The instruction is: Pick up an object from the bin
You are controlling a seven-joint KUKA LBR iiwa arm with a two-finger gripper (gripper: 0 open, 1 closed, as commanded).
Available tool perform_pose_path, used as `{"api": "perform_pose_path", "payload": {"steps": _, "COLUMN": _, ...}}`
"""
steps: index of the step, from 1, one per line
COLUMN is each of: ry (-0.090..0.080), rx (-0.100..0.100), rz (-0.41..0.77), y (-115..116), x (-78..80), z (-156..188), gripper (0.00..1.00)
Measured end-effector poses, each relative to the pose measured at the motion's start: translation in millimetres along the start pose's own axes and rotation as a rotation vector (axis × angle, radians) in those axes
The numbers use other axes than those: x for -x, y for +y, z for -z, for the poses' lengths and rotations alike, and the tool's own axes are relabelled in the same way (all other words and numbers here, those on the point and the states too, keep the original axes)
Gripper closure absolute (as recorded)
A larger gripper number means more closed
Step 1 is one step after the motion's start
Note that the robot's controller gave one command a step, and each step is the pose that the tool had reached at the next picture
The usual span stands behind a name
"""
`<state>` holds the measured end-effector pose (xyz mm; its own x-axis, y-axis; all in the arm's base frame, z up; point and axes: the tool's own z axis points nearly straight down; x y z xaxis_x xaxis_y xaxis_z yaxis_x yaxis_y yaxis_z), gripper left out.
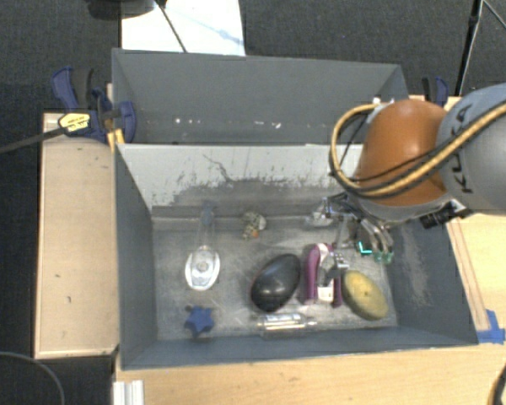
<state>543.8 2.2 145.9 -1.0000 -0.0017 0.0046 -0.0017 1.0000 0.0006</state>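
Fingers' spacing cannot be told; gripper is hovering over purple-and-white item near bin's front-right corner, presumably aligning for pickup.

In the bin, orange-covered wrist near purple-and-white piece between black oval and olive oval.
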Motion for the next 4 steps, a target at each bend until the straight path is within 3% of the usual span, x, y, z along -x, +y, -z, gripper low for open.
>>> {"api": "perform_pose_path", "payload": {"steps": 1, "ry": -0.015, "rx": 0.0, "rz": 0.136, "y": 36.4, "x": -14.0, "z": -72.9, "gripper": 0.0}}
{"api": "perform_pose_path", "payload": {"steps": 2, "ry": -0.024, "rx": 0.0, "rz": 0.133, "y": 36.0, "x": -11.7, "z": -70.5, "gripper": 1.0}}
{"api": "perform_pose_path", "payload": {"steps": 3, "ry": -0.015, "rx": -0.001, "rz": 0.197, "y": 34.0, "x": -12.5, "z": 30.0, "gripper": 1.0}}
{"api": "perform_pose_path", "payload": {"steps": 4, "ry": -0.006, "rx": 0.0, "rz": 0.196, "y": 34.1, "x": -14.1, "z": 25.3, "gripper": 0.0}}
